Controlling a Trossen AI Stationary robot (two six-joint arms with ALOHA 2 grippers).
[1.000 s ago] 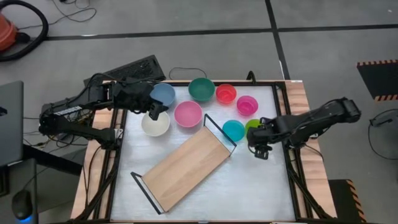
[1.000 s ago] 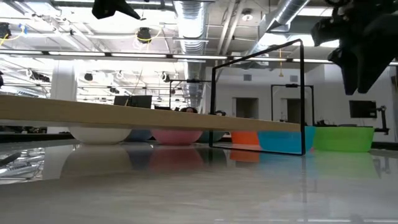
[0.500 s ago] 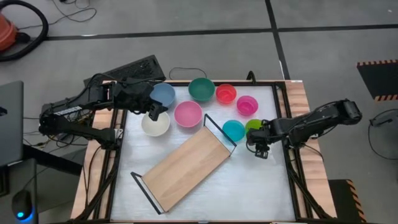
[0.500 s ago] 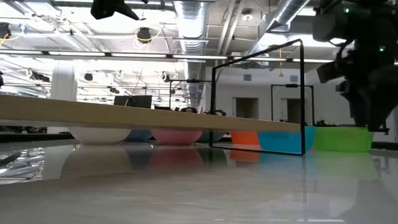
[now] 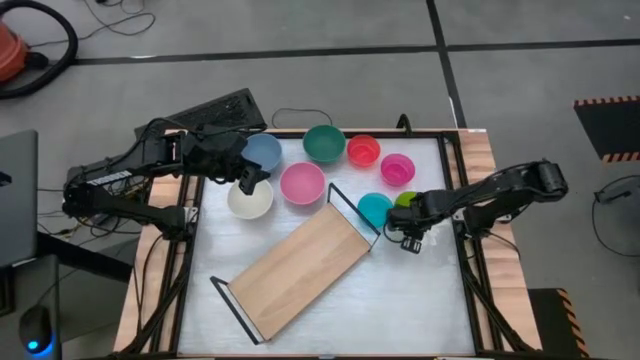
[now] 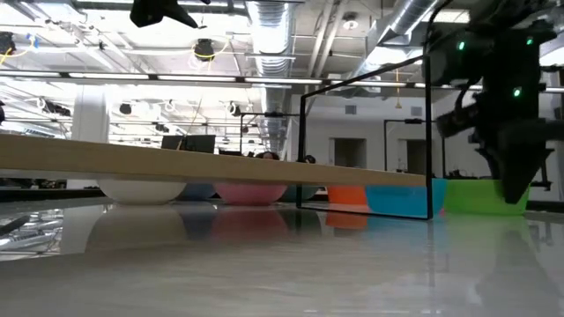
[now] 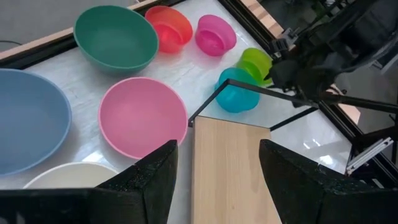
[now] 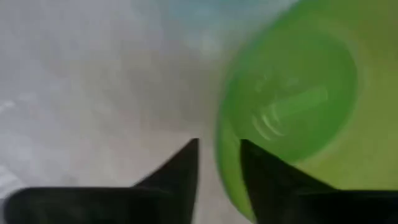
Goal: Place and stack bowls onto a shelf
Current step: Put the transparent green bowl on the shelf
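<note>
Eight bowls rest on their bases on the white table: blue (image 5: 262, 152), teal (image 5: 324, 143), red (image 5: 363, 151), magenta (image 5: 397, 169), cream (image 5: 249, 198), pink (image 5: 302, 183), cyan (image 5: 375, 208) and lime green (image 5: 406, 200). The light-wood shelf (image 5: 300, 270) lies slanted, its far wire frame (image 5: 352, 212) beside the cyan bowl. My right gripper (image 5: 404, 228) is low at the lime bowl (image 8: 292, 112), fingers a little apart, one over the bowl's inside and one outside its near rim. My left gripper (image 7: 217, 149) is open and empty above the cream bowl. My right gripper points down at the lime bowl's near rim (image 8: 222, 155), which runs into the narrow gap between its fingers. Whether the fingers touch the rim, I cannot tell. The bowl sits on the table.
The shelf's near wire frame (image 5: 235, 305) stands toward the near left corner. Bare table top (image 5: 430, 300) lies right of the shelf. The table's wooden edges (image 5: 485, 160) run along both sides.
My right gripper has gone toward the table's left edge and down, from above the table's right side to the lime bowl's near rim. The bowls and the shelf have stayed in place.
</note>
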